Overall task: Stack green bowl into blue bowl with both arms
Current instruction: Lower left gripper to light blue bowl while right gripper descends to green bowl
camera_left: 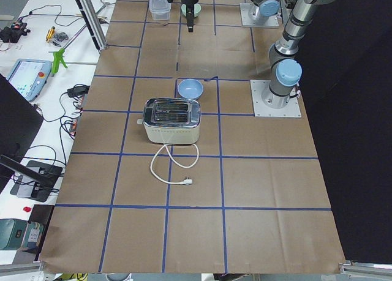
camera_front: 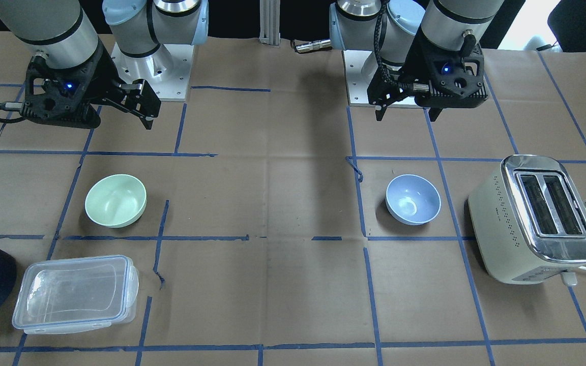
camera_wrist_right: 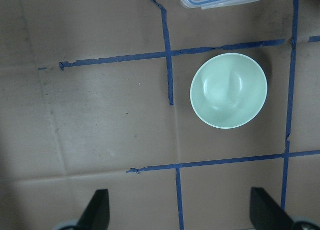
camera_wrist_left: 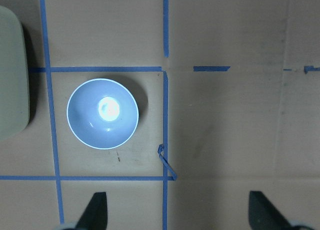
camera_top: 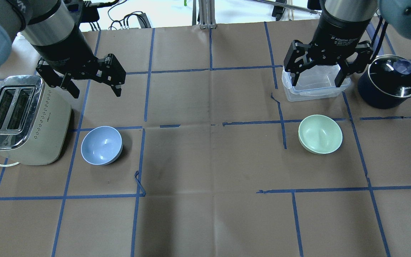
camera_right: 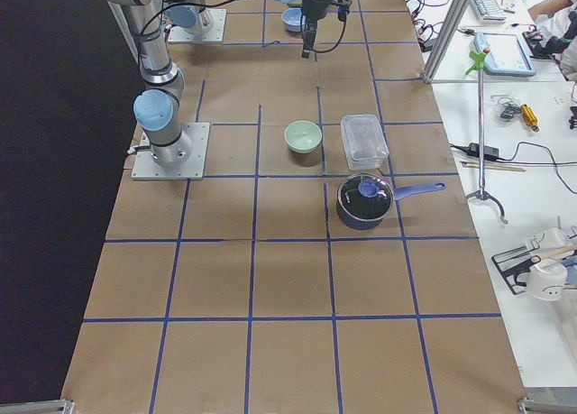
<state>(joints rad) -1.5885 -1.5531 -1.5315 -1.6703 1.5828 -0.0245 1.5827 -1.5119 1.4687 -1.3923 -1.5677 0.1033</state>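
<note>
So in the overhead view you've got the green bowl (camera_top: 320, 134) sitting upright on the brown-papered table (camera_top: 209, 160), right of centre in the frame and touching nothing. The blue bowl (camera_top: 101, 145) is way over at the left of the same frame, also upright, just beside the cream toaster (camera_top: 23, 121) with a small gap between them. The two bowls are well apart, with a wide stretch of blue-taped grid between them. Your left gripper (camera_top: 96, 93) hangs in the air in the upper left of that frame, fingers spread wide and holding nothing. The right gripper (camera_top: 317, 82) is the same deal in the upper right: fingers wide apart, holding nothing, up off the table, and in that frame it covers part of the clear lidded container (camera_top: 298, 94). A dark pot (camera_top: 387, 82) with a glass lid sits just right of that container. On the left wrist cam the blue bowl shows left of centre, and on the right wrist cam the green bowl is in the upper right. In both, the fingertips poke in at the bottom corners, far apart.
</note>
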